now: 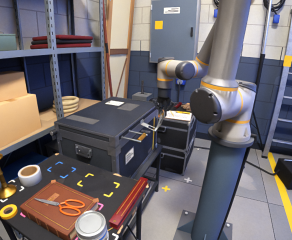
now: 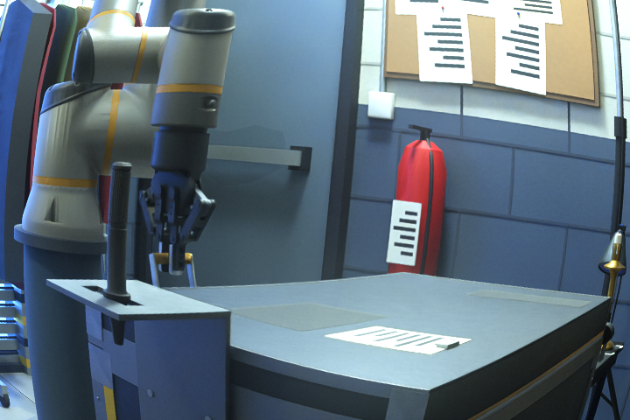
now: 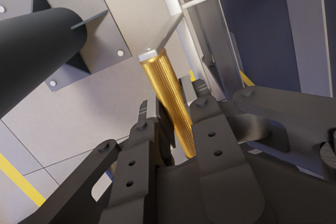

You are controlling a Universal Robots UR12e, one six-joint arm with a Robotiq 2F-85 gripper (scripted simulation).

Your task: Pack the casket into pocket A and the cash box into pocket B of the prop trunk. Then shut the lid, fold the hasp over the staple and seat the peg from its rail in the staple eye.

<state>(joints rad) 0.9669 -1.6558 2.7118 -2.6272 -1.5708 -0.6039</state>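
The prop trunk (image 1: 107, 129) stands on its stand with the lid (image 2: 400, 322) down, and at its front edge my gripper (image 1: 161, 112) is clamped on the gold knurled grip (image 3: 171, 98) of the hasp (image 1: 150, 125), which juts out from the lid's front edge at a slant. A second gold-handled bar (image 1: 136, 137) sticks out lower on the trunk's front. The dark peg (image 2: 118, 228) stands upright in its rail block (image 2: 132, 302) at the trunk's corner, well away from my gripper. The casket and the cash box are not in sight.
The peg rail block stands well away from my wrist. A stack of black cases (image 1: 178, 139) with a clipboard on top sits behind the trunk's front. The low table (image 1: 63, 196) holds a book, scissors, tape rolls, a can and a candlestick. Shelving (image 1: 37, 77) fills the left.
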